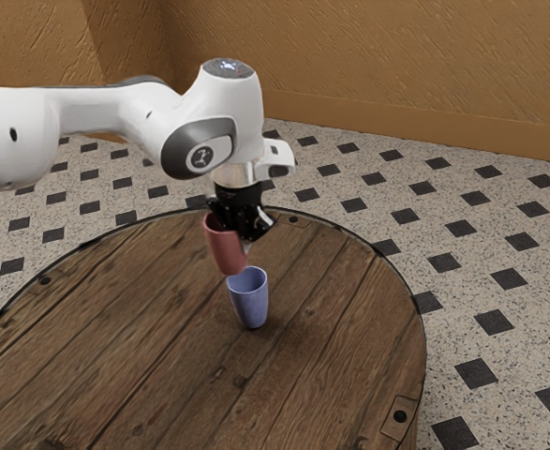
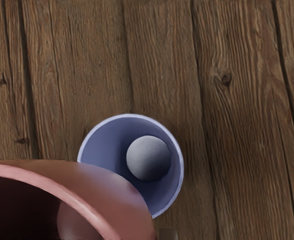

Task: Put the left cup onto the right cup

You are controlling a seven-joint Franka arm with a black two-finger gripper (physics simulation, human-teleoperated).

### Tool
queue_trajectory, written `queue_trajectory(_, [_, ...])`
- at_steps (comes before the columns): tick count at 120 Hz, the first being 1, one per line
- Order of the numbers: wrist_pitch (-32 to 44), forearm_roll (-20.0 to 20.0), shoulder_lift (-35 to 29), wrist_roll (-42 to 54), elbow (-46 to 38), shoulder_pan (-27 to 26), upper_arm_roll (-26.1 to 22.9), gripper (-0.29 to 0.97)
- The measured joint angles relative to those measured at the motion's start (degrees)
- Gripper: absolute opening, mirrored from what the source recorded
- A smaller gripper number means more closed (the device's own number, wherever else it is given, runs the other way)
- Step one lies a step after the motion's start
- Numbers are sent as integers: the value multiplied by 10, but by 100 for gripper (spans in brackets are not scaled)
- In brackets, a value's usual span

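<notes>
Pinching the pink cup (image 1: 224,246) by its rim, the gripper (image 1: 241,223) holds it tilted just above the blue cup (image 1: 248,296); centring, then lowering, looks to be next.

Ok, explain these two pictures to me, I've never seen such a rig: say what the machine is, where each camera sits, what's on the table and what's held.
The white machine is a robot arm in a computer simulation. At its end sits a black two-finger gripper, its hand. The exterior view is taken from a camera at the arm's side. The wrist view is from a camera on the hand, looking down. The surface is a round wooden table. A blue cup stands upright on it; the wrist view shows a grey rounded shape inside it. The gripper holds a pink cup by its rim, tilted, lifted off the table, its bottom close to the blue cup's rim.
</notes>
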Motion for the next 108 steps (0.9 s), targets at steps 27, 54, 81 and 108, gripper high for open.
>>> queue_trajectory(27, [-2,13,49,-4,43,-17,19,-10])
queue_trajectory(54, [-2,15,82,-6,63,-20,22,-10])
queue_trajectory(81, [-3,15,91,-12,59,-20,21,-10])
queue_trajectory(108, [-3,10,93,-19,59,-23,21,-7])
